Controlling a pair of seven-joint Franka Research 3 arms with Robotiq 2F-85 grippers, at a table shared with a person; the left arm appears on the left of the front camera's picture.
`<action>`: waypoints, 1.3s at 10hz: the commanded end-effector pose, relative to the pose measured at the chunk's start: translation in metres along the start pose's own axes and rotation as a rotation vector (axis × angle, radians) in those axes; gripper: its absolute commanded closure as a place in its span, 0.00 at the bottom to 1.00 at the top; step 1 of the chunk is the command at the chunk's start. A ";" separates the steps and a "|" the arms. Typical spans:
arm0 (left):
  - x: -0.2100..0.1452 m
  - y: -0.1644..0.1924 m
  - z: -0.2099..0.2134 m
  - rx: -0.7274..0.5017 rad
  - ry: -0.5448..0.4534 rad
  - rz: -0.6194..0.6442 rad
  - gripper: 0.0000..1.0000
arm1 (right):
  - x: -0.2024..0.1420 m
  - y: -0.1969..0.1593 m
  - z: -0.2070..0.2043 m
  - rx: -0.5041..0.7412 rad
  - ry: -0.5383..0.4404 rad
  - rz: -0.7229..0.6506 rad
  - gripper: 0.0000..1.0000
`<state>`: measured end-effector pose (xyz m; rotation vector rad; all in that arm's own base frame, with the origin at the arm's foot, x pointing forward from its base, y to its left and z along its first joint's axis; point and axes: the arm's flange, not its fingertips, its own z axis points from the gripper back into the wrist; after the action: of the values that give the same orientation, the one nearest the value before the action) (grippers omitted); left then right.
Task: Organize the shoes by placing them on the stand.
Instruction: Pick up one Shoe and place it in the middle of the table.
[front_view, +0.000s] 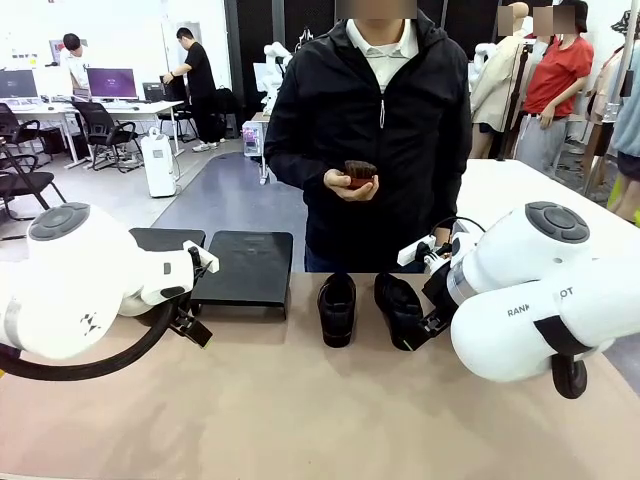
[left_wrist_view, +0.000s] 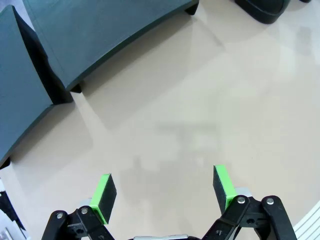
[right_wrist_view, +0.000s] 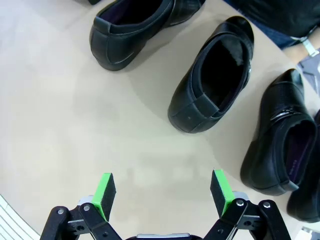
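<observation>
Shoes (right_wrist_view: 192, 112) lay just ahead of the right gripper (right_wrist_view: 161, 194)
Its jaws stood apart, empty; left gripper (left_wrist_view: 162, 192) the same, near the stand (left_wrist_view: 115, 25)

the shoes (right_wrist_view: 215, 75) are black leather with a soft shine. two of them show purple lining inside, and one has a fine grainy pattern on its upper with a small silver bar. the stand (front_view: 245, 265) is matte black, reading as dark blue-grey close up. the worktop (front_view: 300, 400) is plain pale beige. the left arm (front_view: 70, 290) and right arm (front_view: 540, 310) are white with grey round caps, the right one bearing dark lettering. the left jaws and right jaws are black with bright green pads (left_wrist_view: 105, 196). the person (front_view: 370, 120) wears a black jacket over a pale collar and holds a brown and red block (front_view: 360, 173).
</observation>
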<state>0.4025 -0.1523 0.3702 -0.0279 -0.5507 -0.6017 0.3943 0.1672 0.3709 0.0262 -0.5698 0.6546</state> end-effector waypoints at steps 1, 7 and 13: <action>0.000 0.001 0.000 0.000 -0.001 0.002 0.00 | 0.000 0.000 0.000 0.000 0.000 0.000 0.00; 0.000 0.001 0.000 0.000 -0.001 0.002 0.00 | 0.000 0.000 0.000 0.000 0.000 0.000 0.00; -0.019 0.026 0.168 -0.339 0.081 0.136 0.00 | -0.013 -0.023 0.191 0.237 0.007 -0.392 0.00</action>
<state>0.3374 -0.1299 0.4762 -0.2875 -0.3746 -0.5509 0.3257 0.1250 0.4955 0.3269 -0.4287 0.4274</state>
